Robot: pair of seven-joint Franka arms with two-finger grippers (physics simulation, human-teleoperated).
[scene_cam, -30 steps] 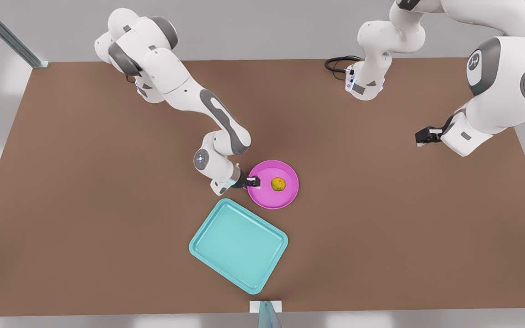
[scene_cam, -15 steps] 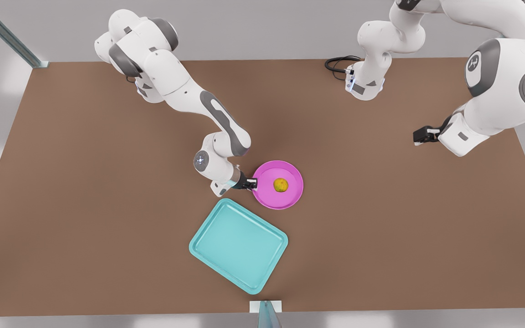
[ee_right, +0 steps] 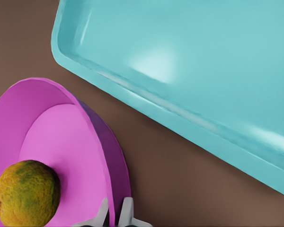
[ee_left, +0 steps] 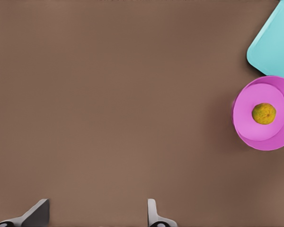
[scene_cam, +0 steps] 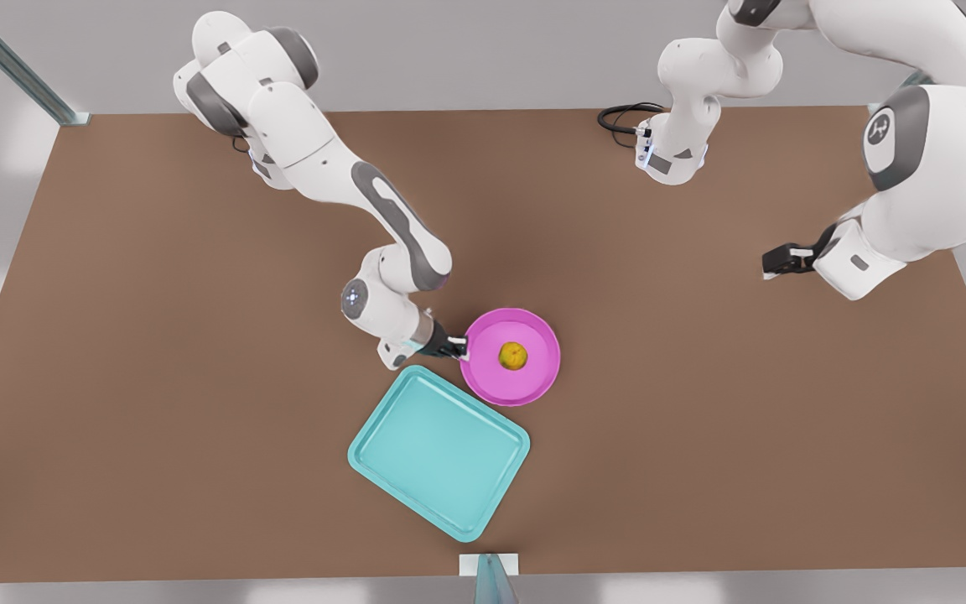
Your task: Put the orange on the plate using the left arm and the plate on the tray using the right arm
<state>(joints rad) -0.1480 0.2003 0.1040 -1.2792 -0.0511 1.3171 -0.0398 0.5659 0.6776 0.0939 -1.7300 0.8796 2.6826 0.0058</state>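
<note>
Pink-magenta round plate (scene_cam: 510, 356), centre frame, carries the bumpy yellow-orange orange (scene_cam: 513, 356). Right gripper (scene_cam: 459, 346) pinches its rim narrowly; keep it level toward the turquoise rectangular tray (scene_cam: 438, 451) below. Left gripper (scene_cam: 772, 262), jaws wide, waits upper right.

From the left wrist view, the left gripper (ee_left: 97, 215) hangs high over bare brown table (ee_left: 113, 94), its two fingertips (ee_left: 153, 213) spread wide apart with nothing between them. Well away from it sits the pink plate (ee_left: 255, 137) with the orange (ee_left: 264, 114) resting in its middle. A corner of the turquoise tray (ee_left: 274, 47) lies just beside the plate.
</note>
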